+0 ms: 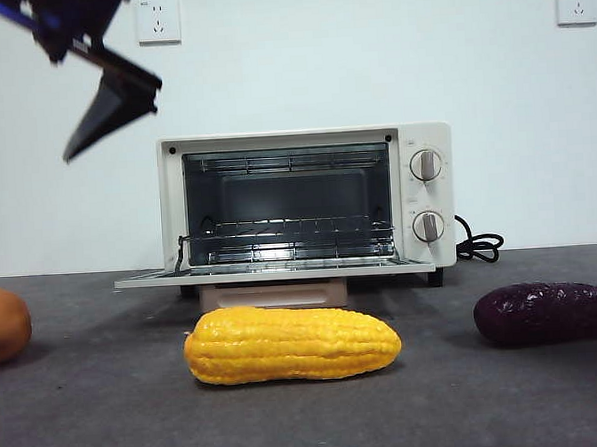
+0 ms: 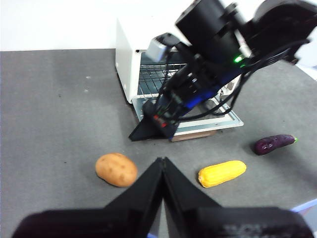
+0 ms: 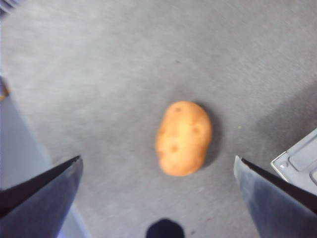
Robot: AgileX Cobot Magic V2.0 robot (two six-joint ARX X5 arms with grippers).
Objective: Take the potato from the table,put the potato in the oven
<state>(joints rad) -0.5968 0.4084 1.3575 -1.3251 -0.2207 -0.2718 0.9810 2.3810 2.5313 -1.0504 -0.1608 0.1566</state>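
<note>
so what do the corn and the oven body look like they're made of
The long yellow corn cob looks like moulded plastic or rubber: its kernels carry a uniform glossy sheen. The cream-white boxy toaster oven appears to be painted sheet metal with a smooth satin finish, holding a shiny wire rack inside.

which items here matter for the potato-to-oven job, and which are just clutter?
In play: potato, lying on the table; oven, door open; right gripper, open above the potato.
Clutter: corn cob, purple vegetable; left gripper shut, idle.
</note>
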